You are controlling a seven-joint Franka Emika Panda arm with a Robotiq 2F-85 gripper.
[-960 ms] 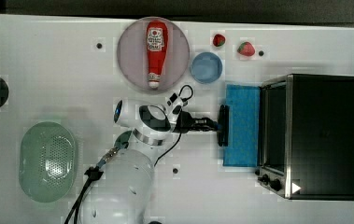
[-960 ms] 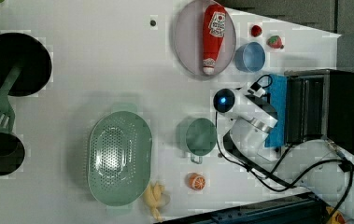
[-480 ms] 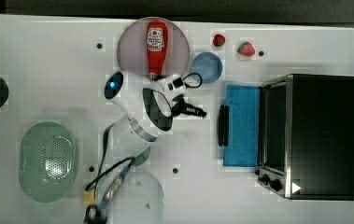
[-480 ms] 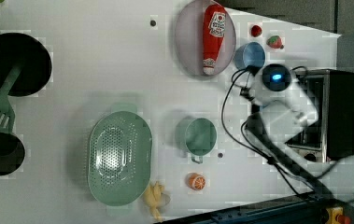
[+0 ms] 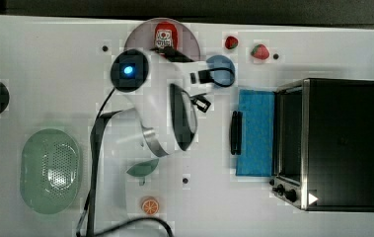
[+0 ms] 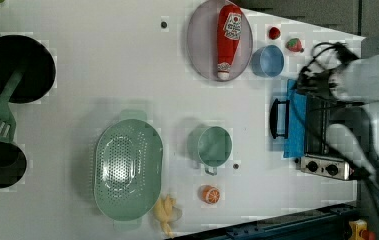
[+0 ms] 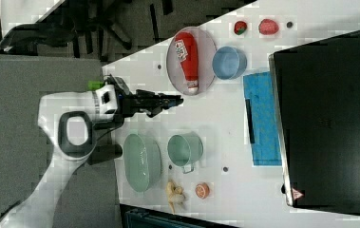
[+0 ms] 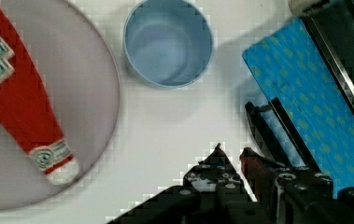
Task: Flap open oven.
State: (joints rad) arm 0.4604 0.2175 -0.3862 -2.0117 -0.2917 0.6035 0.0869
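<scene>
The oven (image 5: 342,143) stands at the top view's right, black-bodied with a silver front frame. Its blue-tinted door (image 5: 256,133) lies flapped down flat on the white table, and the black bar handle (image 5: 235,132) is at the door's outer edge. In the right view the door (image 7: 263,123) also lies flat in front of the oven (image 7: 329,118). My gripper (image 7: 177,100) hovers high above the table, away from the handle. In the wrist view my gripper (image 8: 232,151) is open by a narrow gap with nothing in it, and the handle (image 8: 277,130) lies just beside it below.
A ketchup bottle (image 8: 16,107) lies on a grey plate (image 8: 100,70) next to a blue cup (image 8: 167,42). A green colander (image 5: 50,170), a green mug (image 6: 213,145), an orange slice (image 5: 150,206) and two strawberries (image 5: 260,51) sit around the table.
My gripper has let go of the handle and pulled back and upward toward the top view's left. The door stays flat on the table.
</scene>
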